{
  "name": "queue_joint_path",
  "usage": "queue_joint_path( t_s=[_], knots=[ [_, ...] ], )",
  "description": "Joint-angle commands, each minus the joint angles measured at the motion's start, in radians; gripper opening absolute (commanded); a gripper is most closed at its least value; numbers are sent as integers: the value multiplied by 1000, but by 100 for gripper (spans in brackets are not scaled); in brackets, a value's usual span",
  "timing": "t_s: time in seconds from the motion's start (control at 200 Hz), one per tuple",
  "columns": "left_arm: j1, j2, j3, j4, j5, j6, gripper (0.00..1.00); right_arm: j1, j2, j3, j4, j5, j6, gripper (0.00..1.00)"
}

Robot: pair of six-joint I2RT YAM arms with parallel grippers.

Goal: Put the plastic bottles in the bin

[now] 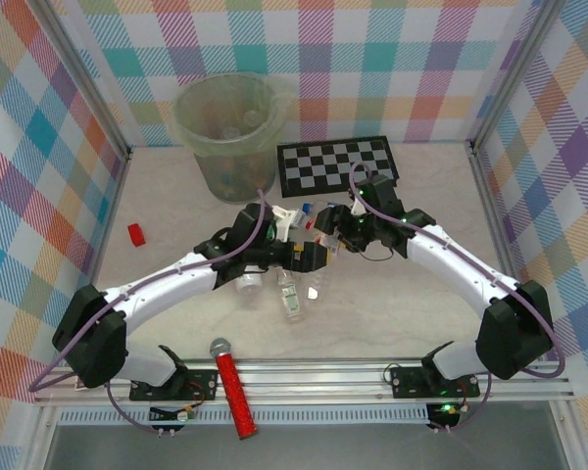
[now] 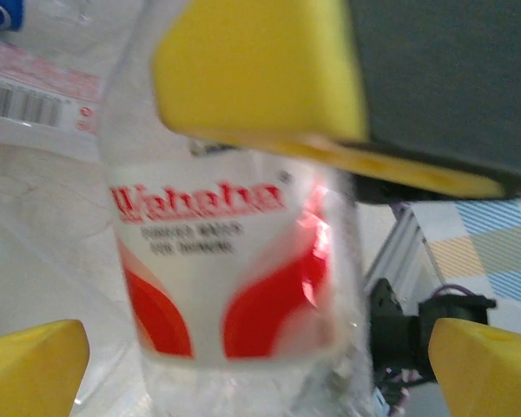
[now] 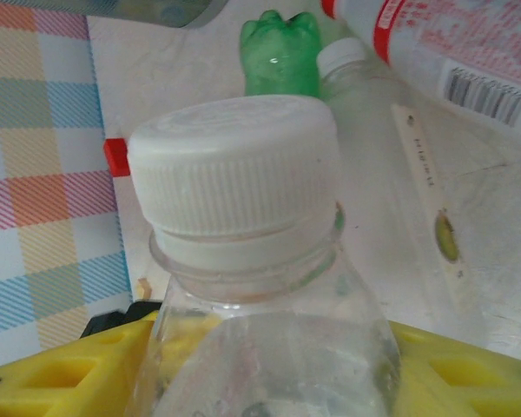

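From above, the bin [image 1: 233,132] is seen at the table's back, a little left of the middle. The left gripper [image 1: 309,257] and right gripper [image 1: 331,233] are seen close together mid-table among loose plastic bottles [image 1: 292,294]. At the left wrist, a red-labelled bottle [image 2: 230,261] is flanked, untouched, by wide-spread fingers [image 2: 30,365]. At the right wrist, a white-capped bottle [image 3: 243,174] is clamped between yellow pads [image 3: 61,365].

Pale-green bin [image 1: 220,166], black-and-white chequered board [image 1: 338,164], white-capped clear bottle [image 3: 243,261]

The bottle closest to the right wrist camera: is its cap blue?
No, the screw cap on that clear bottle is white and ribbed.
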Motion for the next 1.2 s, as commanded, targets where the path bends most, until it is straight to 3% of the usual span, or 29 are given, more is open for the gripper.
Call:
queue_joint_path(
  t_s=[0.0, 0.16, 0.51, 0.85, 1.09, 1.195],
  knots=[
    [-10, 16, 51, 8, -59, 19, 100, 7, 3, 20, 67, -53, 9, 62],
    [-11, 36, 50, 34, -18, 1, 97, 7, 4, 12, 109, -50, 27, 62],
    [-11, 36, 30, 72, 4, -18, 57, 8, 22, 14, 138, -25, 63, 67],
    [-11, 30, 22, 52, -36, -10, 56, 4, -34, 51, -11, 84, 32, 86],
    [13, 37, 53, 14, -41, 4, 56, -27, -164, 80, -198, 272, -30, 100],
    [43, 15, 124, -98, -62, 79, 56, -52, -203, 81, -282, 342, -42, 99]
  ],
)
